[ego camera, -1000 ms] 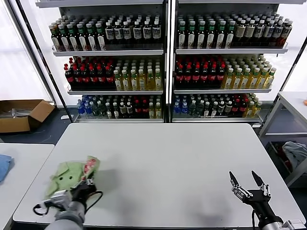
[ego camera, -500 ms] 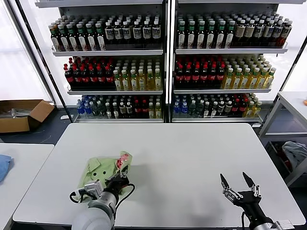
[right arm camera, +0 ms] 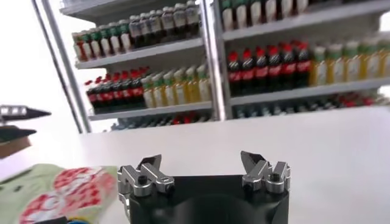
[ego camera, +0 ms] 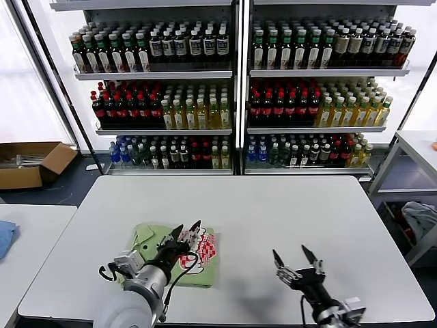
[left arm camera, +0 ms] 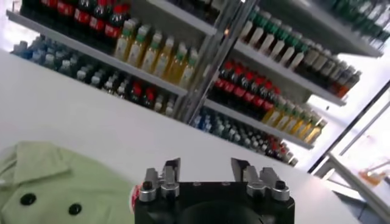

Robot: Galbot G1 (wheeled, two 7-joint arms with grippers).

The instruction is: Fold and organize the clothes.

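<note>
The light green polo shirt (ego camera: 153,240) lies folded on the white table (ego camera: 273,212), left of centre near the front, its red-and-white graphic (ego camera: 203,249) facing up. My left gripper (ego camera: 187,229) is open well above the shirt's graphic and holds nothing. In the left wrist view the collar and buttons (left arm camera: 55,182) show beside the open gripper (left arm camera: 205,169). My right gripper (ego camera: 293,258) is open and empty, low over the table to the right of the shirt. The right wrist view shows the open gripper (right arm camera: 201,164) with the shirt (right arm camera: 55,192) off to one side.
Shelves of bottles (ego camera: 235,89) stand behind the table. A cardboard box (ego camera: 27,162) sits on the floor at far left. A blue cloth (ego camera: 5,238) lies on a side table at left. A grey-blue cloth (ego camera: 420,219) lies by a table at right.
My left gripper carried the shirt right, from the table's left edge toward the middle, and has opened; the shirt now lies flat. My right gripper moved left toward the shirt.
</note>
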